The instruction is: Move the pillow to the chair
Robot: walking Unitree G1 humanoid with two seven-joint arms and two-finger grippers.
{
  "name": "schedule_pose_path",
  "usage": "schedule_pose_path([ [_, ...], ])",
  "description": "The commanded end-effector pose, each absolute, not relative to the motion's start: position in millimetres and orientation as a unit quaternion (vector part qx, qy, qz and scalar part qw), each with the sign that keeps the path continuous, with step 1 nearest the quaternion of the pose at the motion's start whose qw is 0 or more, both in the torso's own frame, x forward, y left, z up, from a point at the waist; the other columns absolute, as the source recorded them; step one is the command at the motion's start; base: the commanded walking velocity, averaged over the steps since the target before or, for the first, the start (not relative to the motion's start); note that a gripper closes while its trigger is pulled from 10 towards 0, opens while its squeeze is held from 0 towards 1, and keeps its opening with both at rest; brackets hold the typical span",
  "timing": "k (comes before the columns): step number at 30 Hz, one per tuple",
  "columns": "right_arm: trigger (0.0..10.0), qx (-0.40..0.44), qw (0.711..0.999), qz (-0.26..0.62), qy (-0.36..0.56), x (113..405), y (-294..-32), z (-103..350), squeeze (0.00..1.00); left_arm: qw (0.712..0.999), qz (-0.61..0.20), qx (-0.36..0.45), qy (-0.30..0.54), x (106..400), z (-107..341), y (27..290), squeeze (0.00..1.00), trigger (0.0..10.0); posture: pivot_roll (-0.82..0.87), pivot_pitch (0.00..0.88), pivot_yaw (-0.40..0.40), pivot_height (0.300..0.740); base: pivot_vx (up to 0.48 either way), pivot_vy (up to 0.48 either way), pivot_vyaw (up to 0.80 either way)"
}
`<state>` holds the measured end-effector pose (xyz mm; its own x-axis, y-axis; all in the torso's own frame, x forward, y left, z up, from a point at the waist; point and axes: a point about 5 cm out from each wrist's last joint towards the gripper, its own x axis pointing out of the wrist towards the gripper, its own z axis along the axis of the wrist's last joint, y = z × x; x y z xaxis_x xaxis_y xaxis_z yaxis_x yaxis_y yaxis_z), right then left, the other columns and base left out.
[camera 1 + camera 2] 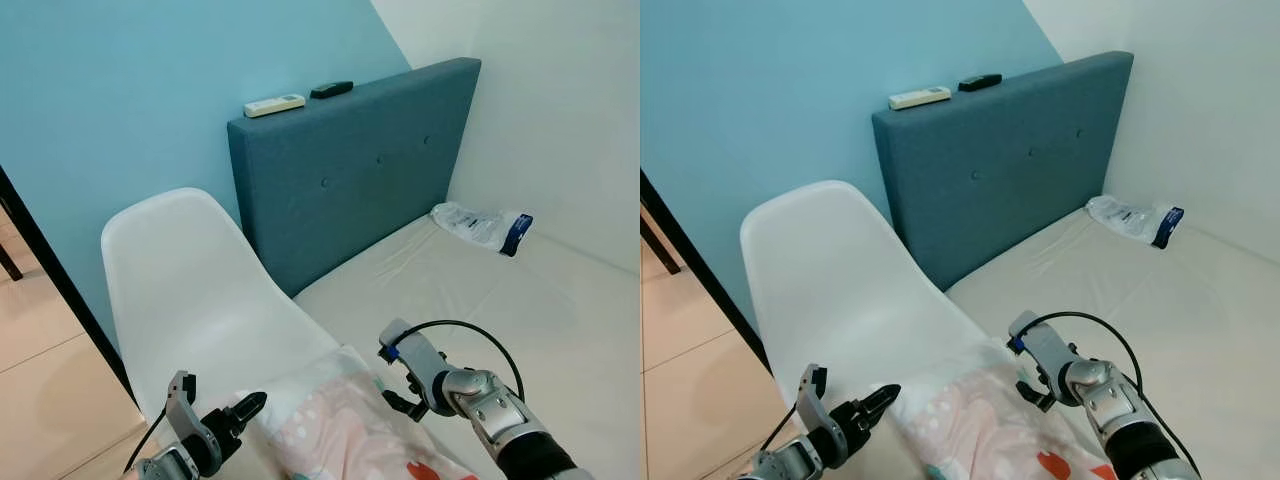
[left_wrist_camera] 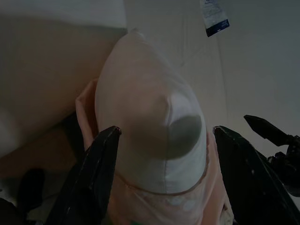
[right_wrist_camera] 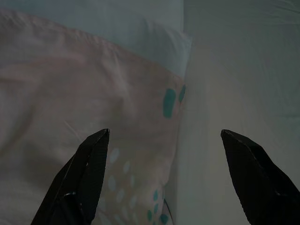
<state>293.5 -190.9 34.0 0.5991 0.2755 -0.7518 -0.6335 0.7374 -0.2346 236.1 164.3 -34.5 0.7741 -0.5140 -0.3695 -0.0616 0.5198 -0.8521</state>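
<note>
Both arms reach forward low in the near part of the scene, one on each side of the pillow. The left arm comes in from the near left, its wrist turned inward so the left gripper points right toward the pillow's left edge. In the left wrist view its two fingers stand wide apart, with the pillow's rounded white corner between them; whether they touch the cloth cannot be told. The right arm comes in from the near right, bent at the wrist, a black cable looping over it. The right gripper sits just beside the pillow's right edge, over the bed. In the right wrist view its fingers are spread wide, one over the pink spotted cloth, the other over the sheet, and nothing is clamped.

The pillow, pink with teal and white spots and a white end, lies on the near part of the chair, its right side reaching the bed's edge. The white chair stands left of the bed, its back against the blue wall.

Farther off, a blue headboard carries a white remote and a black remote on top. A plastic bag lies on the bed's far right
</note>
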Motion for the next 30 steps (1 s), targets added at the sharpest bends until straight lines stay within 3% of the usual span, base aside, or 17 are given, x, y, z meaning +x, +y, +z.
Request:
schedule_pose_path([
  [1, 10.0, -0.248, 0.862, 0.266, 0.352, 296.8, -188.6, 37.2, 1.0, 0.818, -0.142, -0.466, 0.305, 234.4, -35.3, 162.1, 0.0, 10.0, 0.0, 0.0, -0.001, 0.74, 0.0, 0.0, 0.0],
  [9, 10.0, -0.249, 0.865, 0.275, 0.339, 301.1, -183.6, 42.9, 1.0, 0.835, -0.162, -0.428, 0.305, 251.3, -27.0, 129.9, 0.0, 10.0, 0.0, 0.0, -0.018, 0.74, 0.0, 0.0, 0.0],
  [20, 10.0, -0.239, 0.868, 0.289, 0.326, 302.6, -172.1, 46.1, 1.0, 0.847, -0.171, -0.381, 0.329, 255.9, -26.7, 107.3, 0.0, 10.0, -0.02, 0.0, -0.022, 0.74, 0.0, 0.0, 0.0],
  [21, 10.0, -0.235, 0.868, 0.29, 0.326, 302.6, -171.0, 46.1, 0.79, 0.848, -0.172, -0.379, 0.329, 256.0, -26.5, 106.1, 0.0, 10.0, -0.02, 0.0, -0.023, 0.74, 0.0, 0.0, 0.0],
  [22, 10.0, -0.235, 0.868, 0.29, 0.326, 302.6, -171.0, 46.1, 0.79, 0.848, -0.172, -0.379, 0.329, 256.0, -26.5, 106.1, 0.0, 10.0, -0.02, 0.0, -0.023, 0.74, 0.0, 0.0, 0.0],
  [23, 10.0, -0.228, 0.869, 0.292, 0.328, 302.5, -169.4, 45.9, 0.0, 0.848, -0.173, -0.376, 0.33, 256.1, -26.4, 105.7, 0.0, 10.0, -0.02, 0.0, -0.021, 0.74, 0.0, 0.0, 0.0],
  [30, 10.0, -0.204, 0.883, 0.281, 0.317, 307.0, -168.2, 49.1, 0.0, 0.853, -0.176, -0.362, 0.332, 257.1, -26.1, 109.1, 0.0, 10.0, -0.02, 0.0, -0.019, 0.74, 0.0, 0.0, 0.0],
])
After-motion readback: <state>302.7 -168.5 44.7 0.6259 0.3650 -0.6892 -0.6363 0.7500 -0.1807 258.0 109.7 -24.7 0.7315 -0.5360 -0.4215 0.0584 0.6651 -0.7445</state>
